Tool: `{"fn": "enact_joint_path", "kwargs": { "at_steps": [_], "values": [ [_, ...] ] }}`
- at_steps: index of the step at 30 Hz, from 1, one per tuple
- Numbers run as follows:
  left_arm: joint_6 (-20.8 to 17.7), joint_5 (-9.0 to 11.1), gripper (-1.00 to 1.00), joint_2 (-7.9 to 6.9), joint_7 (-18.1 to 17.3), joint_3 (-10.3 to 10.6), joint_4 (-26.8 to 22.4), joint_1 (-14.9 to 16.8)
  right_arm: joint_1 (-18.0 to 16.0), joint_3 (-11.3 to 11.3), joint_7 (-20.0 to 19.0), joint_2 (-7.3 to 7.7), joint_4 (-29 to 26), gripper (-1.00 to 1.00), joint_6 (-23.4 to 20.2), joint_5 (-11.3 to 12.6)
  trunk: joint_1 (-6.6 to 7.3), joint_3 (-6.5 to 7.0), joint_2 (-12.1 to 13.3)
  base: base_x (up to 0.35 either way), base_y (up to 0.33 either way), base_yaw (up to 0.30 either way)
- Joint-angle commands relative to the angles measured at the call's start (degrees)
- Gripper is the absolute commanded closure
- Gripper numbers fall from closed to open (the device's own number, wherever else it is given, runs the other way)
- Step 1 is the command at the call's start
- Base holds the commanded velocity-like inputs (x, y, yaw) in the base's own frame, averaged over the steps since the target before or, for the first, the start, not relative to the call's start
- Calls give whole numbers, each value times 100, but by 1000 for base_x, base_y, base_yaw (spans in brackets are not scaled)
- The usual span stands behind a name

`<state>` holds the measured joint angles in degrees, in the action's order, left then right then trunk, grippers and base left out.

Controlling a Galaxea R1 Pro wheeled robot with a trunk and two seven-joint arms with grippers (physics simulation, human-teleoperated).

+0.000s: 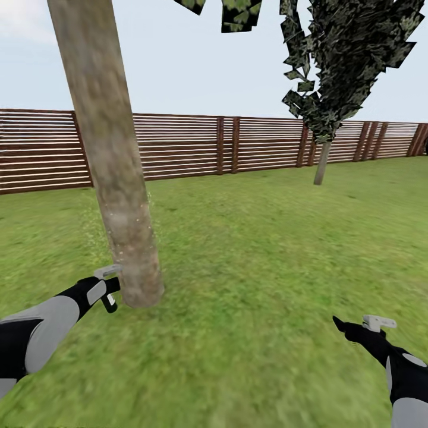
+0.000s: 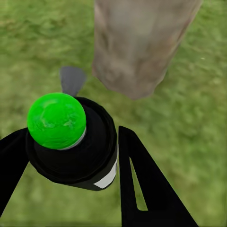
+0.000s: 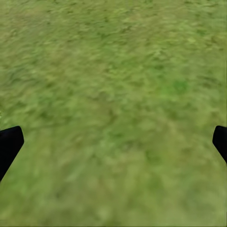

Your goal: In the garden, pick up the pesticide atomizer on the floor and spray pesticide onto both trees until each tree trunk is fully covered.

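A tree with a thick pale grey-brown trunk (image 1: 113, 154) rises from the lawn at the left, close in front of me. My left gripper (image 1: 110, 291) is low beside the trunk's base, shut on the pesticide atomizer (image 1: 110, 302). In the left wrist view the atomizer (image 2: 71, 142) is a black body with a green round cap, held between the black fingers (image 2: 142, 179) and pointing at the trunk (image 2: 142, 42). Fine whitish pesticide speckles (image 1: 92, 229) hang around the lower trunk. My right gripper (image 1: 342, 326) stands open over bare grass at the lower right, its fingertips (image 3: 9, 142) far apart.
A brown slatted fence (image 1: 178, 145) closes off the lawn behind. A dark-leaved tree with a thin trunk (image 1: 321, 163) stands at the back right by the fence. Open grass (image 1: 255, 267) spreads between the trunk and my right arm.
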<state>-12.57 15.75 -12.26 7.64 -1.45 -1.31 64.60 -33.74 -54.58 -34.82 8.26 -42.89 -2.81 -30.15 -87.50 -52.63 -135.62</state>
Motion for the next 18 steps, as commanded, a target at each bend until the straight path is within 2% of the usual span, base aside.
{"fn": "enact_joint_path", "kwargs": {
  "at_steps": [1, 5, 7, 9, 11, 14, 16, 18],
  "values": [
    [0, -1, 100, 2, 0, 3, -1, 0, 0, -2, 1, 0, -2, -100, 0, 0, 0, 0, 0, 168, -293, 249],
    [50, -12, 100, 75, 19, 23, -97, 0, -1, -1, -7, 0, -15, -100, 0, 1, 0, 0, 0, 65, -93, 67],
    [-96, -25, 100, 90, 99, 11, -646, 5, -1, -7, -7, 2, -13, -100, 0, 2, 0, 0, 0, 6, -8, 6],
    [-721, -27, 100, 87, 207, 6, -1171, 8, -1, -8, -7, 5, -13, -100, 0, 6, 0, 0, 0, 1, -2, 1],
    [-1794, -34, 100, 75, 385, 12, -2035, 9, -1, -9, -7, 22, -2, -100, 0, 8, 0, 0, 0, 0, 0, 0],
    [-1991, -36, 100, -57, 417, 5, -2176, 12, -1, -9, -7, 26, 0, -100, -1, 9, 0, 0, 0, 0, 0, 0],
    [-2025, -43, 100, -201, 427, 4, -2193, 29, -1, -9, -9, 26, 0, -100, 0, 9, 0, 0, 0, 0, 0, 0],
    [-2035, -95, 100, -248, 434, 4, -2197, 40, -1, -9, -14, 22, -1, -100, -2, 9, 0, 0, 0, 0, 0, 0]
  ]
}}
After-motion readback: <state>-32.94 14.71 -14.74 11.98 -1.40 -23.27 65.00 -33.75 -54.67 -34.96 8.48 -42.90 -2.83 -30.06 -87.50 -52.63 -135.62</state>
